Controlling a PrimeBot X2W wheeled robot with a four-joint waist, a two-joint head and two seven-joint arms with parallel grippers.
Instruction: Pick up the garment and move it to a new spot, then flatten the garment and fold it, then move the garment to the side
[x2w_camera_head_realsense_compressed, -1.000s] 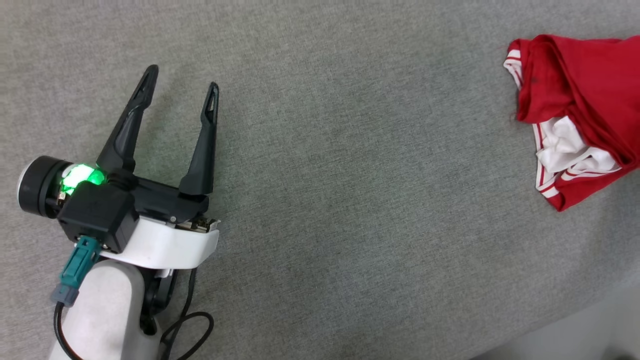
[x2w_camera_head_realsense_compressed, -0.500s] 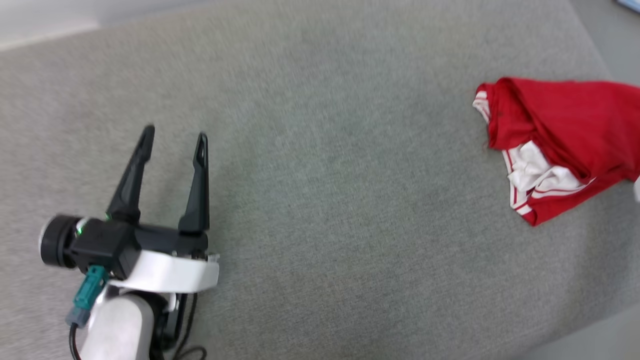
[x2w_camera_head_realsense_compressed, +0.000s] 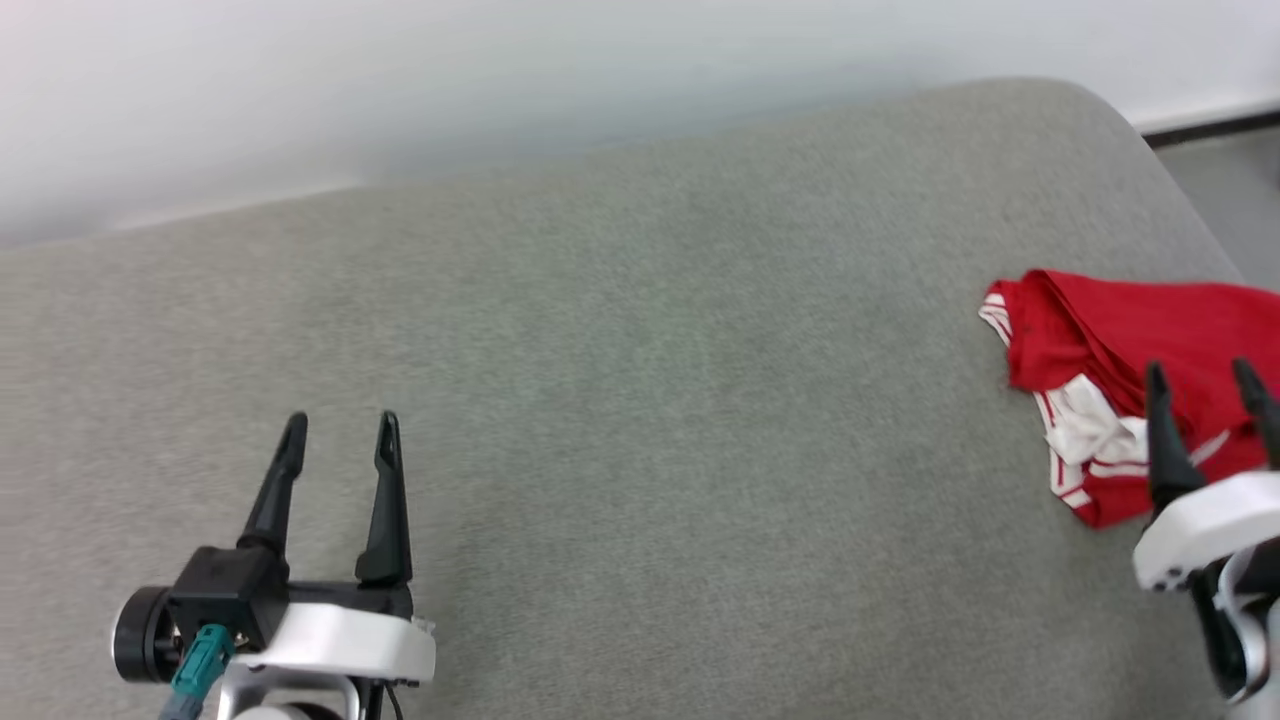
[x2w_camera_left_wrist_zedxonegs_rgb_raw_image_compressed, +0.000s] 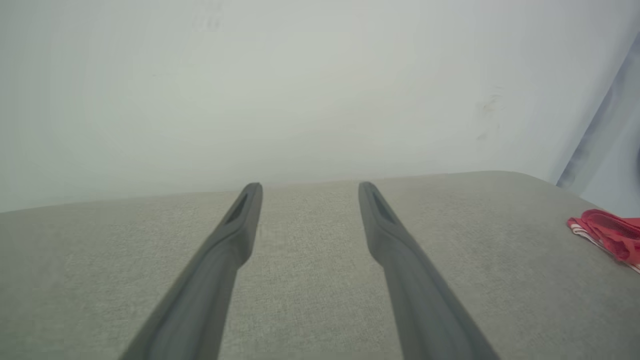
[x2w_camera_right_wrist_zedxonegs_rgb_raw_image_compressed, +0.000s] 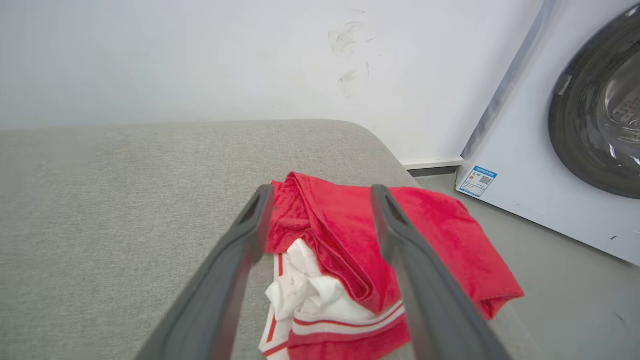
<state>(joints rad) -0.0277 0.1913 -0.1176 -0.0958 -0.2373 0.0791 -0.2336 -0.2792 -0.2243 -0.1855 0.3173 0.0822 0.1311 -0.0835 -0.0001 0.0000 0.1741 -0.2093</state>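
The garment, a crumpled red shirt with a white sleeve and striped trim, lies at the right edge of the grey padded surface. Its far side hangs over that edge in the right wrist view, where the garment sits between my spread fingers. My right gripper stands open just in front of it, fingertips over the cloth, holding nothing. My left gripper is open and empty at the lower left, far from the shirt. The left wrist view catches the garment at its right edge, beyond the left gripper.
A white wall runs behind the padded surface. To the right, past the surface's rounded corner, stands a white washing machine with a dark round door on grey floor.
The camera has tilted up, bringing the wall into view. My right gripper has come into view at the lower right, in front of the garment. The garment lies as before.
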